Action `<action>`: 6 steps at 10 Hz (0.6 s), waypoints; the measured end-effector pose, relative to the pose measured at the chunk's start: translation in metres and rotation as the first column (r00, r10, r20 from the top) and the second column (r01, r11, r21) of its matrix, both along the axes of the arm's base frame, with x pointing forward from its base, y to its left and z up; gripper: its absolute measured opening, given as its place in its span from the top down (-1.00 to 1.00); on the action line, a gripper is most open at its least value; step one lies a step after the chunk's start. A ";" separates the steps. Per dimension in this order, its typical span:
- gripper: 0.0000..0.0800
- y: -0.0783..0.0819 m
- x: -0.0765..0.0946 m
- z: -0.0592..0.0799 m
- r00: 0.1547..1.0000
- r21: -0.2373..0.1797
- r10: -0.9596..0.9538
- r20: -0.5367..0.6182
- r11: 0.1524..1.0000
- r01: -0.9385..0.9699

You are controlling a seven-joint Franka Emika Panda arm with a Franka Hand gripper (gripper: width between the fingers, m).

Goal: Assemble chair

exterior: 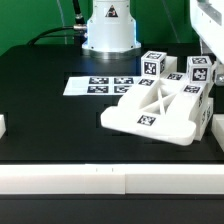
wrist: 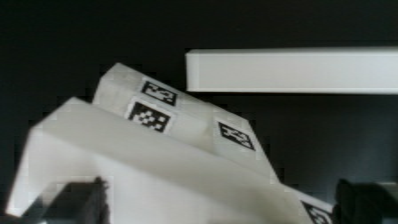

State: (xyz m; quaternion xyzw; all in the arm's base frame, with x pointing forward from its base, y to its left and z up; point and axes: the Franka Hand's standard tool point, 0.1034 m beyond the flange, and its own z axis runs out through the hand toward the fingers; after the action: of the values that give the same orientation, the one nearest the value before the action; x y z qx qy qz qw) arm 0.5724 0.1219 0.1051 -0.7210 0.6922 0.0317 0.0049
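Chair [exterior: 150, 112] in matte white parts, gathered on the black table [exterior: 45, 115] toward the exterior view's right. Largest part a cross-braced plate [exterior: 158, 100], lying tilted, a black-and-white tag on its near edge. Behind it, touching or just beside, two tagged blocks [exterior: 152, 64], upright, more white pieces crowding the exterior view's right edge. Marker board [exterior: 100, 86] flat on the table, just beside the plate toward the exterior view's left, in front of the robot base [exterior: 108, 30].

Seen from the wrist: end effector [wrist: 222, 205] spread wide, dark fingers [wrist: 75, 200] standing at either side of a slanted white chair part [wrist: 160, 150] bearing several square tags. Part between the fingers, filling most of the gap; contact with the pads not possible to tell, no firm hold visible. Beyond it, close by, a plain white bar [wrist: 294, 72] lying against the black table.
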 end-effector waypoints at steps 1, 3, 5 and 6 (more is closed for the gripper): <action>-0.62 0.000 0.000 0.000 0.998 0.002 0.064 0.003 0.998 -0.064; -0.62 0.000 0.000 0.000 0.975 0.007 0.221 0.012 0.975 -0.221; -0.62 -0.003 -0.002 -0.001 0.916 0.010 0.402 0.011 0.916 -0.402; -0.62 -0.004 -0.003 -0.001 0.877 0.010 0.480 0.011 0.877 -0.480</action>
State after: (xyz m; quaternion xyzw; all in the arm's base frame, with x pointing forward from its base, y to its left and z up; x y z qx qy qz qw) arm 0.5698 0.1182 0.1040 -0.8701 0.4917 0.0329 0.0043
